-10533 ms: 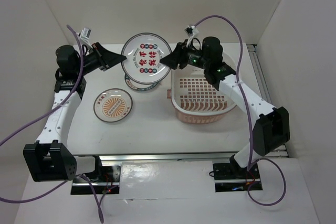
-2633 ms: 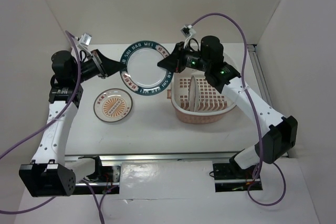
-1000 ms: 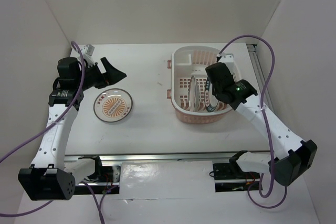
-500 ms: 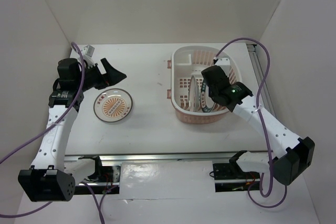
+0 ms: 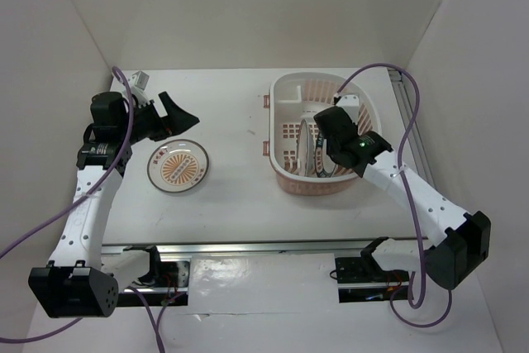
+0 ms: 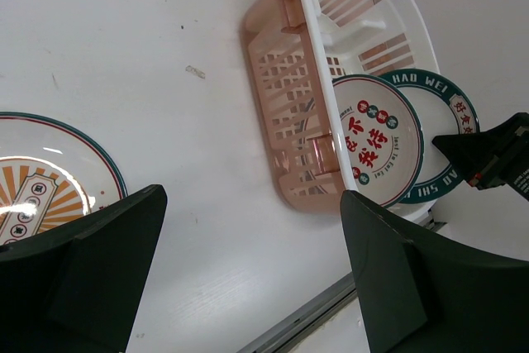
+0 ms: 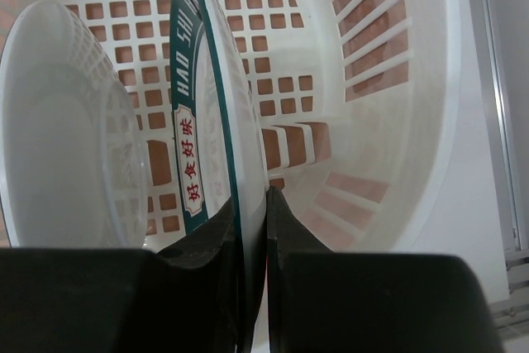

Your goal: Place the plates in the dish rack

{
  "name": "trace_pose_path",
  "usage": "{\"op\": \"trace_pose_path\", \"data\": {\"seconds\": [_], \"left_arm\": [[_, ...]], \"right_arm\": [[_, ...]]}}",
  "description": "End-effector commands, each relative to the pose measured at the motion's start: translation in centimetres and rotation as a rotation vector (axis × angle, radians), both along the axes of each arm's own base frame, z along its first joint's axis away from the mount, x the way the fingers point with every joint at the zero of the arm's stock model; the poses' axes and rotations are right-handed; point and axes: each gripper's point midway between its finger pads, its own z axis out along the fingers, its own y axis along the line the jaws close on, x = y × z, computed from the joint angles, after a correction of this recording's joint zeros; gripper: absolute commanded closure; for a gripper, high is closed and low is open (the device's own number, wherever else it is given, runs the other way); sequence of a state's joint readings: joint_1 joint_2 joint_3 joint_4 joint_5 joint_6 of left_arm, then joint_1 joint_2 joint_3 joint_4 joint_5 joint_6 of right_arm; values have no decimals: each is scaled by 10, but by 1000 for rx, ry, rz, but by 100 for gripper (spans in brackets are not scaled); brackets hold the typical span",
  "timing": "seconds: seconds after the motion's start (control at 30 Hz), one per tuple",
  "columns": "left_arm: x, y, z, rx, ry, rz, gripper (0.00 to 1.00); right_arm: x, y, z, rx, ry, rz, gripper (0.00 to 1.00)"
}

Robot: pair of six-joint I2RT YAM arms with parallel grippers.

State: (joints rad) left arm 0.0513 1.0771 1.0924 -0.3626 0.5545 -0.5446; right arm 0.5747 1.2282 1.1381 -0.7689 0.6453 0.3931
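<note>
Now settling the green-rimmed plate [image 7: 190, 155] on edge in the rack [image 5: 285, 93], just beside the red-marked plate [image 6: 376, 134], after carrying it over from mid-table; leaving only the orange plate [image 5: 178, 164] flat on the table [image 5: 240, 179]. Still pinching its rim with the right gripper [image 7: 252, 204], wrist angling downward. Holding the left gripper [image 6: 252, 196] spread wide near the orange plate.

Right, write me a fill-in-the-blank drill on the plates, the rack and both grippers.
The dish rack holds ____ plates standing on edge. The right gripper is ____ on the rim of the blue-green rimmed plate. The left gripper is ____ and holds nothing. Only the ____ sunburst plate lies outside the rack. Missing words: two; shut; open; orange.
</note>
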Motion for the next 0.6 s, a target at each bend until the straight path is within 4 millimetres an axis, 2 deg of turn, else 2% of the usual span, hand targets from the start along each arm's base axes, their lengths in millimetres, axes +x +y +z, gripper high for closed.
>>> {"op": "trace_pose_path", "data": {"seconds": [0.0,0.37,0.57], "left_arm": [[0,2,14,29,-78,-9,0],[0,0,14,25,-79,-17,0],[0,0,14,25,-79,-17,0]], "right_arm": [[7,0,4,-8,-45,-27,100],[4,-4,2,-26,-35,-35,100],[3,-1,-11,-25,-8,-21,100]]}}
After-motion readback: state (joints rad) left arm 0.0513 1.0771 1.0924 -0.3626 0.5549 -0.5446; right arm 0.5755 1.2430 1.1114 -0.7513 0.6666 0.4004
